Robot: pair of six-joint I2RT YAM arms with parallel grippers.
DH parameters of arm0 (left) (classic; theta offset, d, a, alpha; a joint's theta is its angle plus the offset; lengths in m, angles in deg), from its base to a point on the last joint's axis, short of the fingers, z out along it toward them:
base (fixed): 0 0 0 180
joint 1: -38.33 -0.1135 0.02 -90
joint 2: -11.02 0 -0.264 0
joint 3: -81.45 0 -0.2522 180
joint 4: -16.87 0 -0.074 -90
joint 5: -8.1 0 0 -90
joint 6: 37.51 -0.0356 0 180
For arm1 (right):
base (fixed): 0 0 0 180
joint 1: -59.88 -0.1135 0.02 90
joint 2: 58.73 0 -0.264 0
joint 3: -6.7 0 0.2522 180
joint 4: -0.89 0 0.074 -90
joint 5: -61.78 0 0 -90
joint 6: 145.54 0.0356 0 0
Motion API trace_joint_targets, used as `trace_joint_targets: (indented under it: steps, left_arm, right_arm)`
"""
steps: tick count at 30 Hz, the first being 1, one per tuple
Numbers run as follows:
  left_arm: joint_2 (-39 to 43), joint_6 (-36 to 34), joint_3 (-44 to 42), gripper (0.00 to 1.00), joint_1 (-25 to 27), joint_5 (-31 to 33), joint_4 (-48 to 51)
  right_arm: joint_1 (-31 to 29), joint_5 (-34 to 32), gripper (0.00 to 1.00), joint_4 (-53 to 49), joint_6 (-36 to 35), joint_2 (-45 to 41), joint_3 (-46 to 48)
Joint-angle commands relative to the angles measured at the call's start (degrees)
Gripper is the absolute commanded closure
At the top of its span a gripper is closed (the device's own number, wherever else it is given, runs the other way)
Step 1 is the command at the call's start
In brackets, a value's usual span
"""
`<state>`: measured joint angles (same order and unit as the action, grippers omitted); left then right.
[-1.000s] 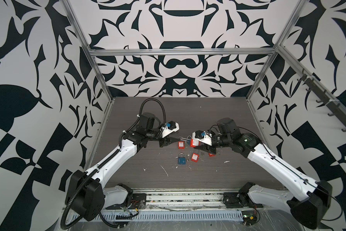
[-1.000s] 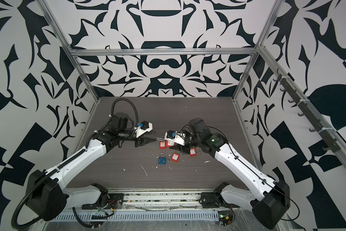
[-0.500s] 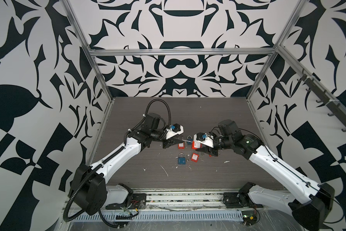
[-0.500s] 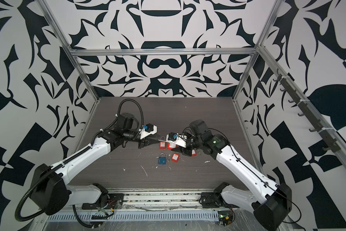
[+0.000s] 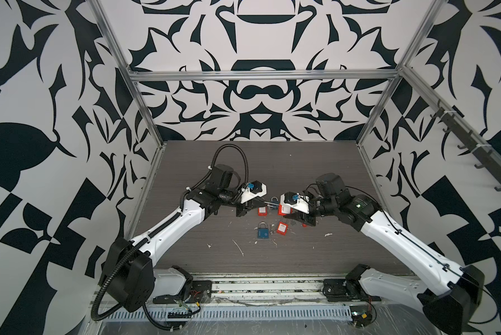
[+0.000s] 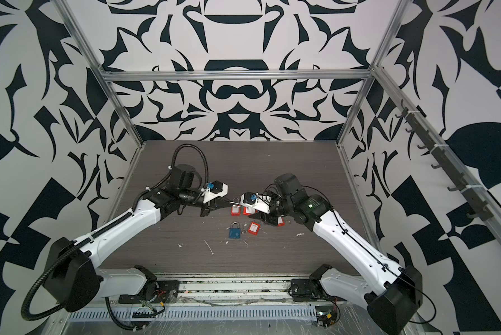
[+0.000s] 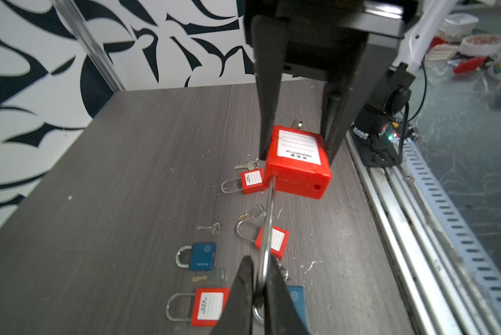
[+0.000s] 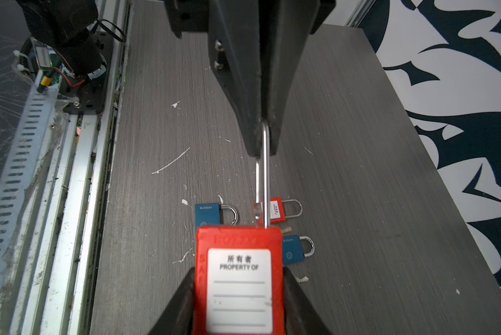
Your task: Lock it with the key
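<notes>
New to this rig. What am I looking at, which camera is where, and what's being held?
Two white robot arms work over a dark table. Two pictures come from one overhead stereo camera. The other two come from a camera on each wrist, looking out past that arm's clamp. The right gripper clamps a red padlock by its body. The left gripper is shut on its open shackle. Spare padlocks, red and blue, and loose keys lie on the table.

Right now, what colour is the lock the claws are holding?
The lock is red with a white label, clearest in the right wrist view.
</notes>
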<state>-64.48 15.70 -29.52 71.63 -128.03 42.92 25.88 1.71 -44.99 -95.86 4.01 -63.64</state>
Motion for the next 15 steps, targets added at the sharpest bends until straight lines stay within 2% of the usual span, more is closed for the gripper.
trace_joint_targets:
  steps: [1,3,6,8,12,15]
  left_arm:
    - [-0.51,-0.31,0.37,0.99,0.55,-3.02,0.80]
    - [-0.69,0.09,0.36,1.00,0.78,-3.52,0.80]
    - [-0.86,2.17,0.02,1.00,0.81,-3.76,-0.06]
    - [-1.13,4.93,-0.48,1.00,0.80,-3.05,-1.87]
    - [-0.67,10.28,-2.93,1.00,0.85,-4.67,-8.17]
    - [0.12,13.18,-5.33,1.00,1.05,-5.61,-13.00]
  right_arm:
    - [-0.17,-0.34,0.90,1.68,-0.31,-0.14,-1.06]
    - [-0.14,-1.34,0.82,2.10,-0.59,-0.42,-1.07]
    - [-0.12,-3.04,0.55,2.15,-0.79,-0.90,-1.25]
    - [-0.16,-3.06,0.44,1.77,-0.38,-1.34,-1.36]
    - [-0.15,-0.80,0.34,-4.16,-0.43,-0.98,-3.41]
    - [-0.11,-1.30,0.32,-8.54,-0.51,-0.52,-5.08]
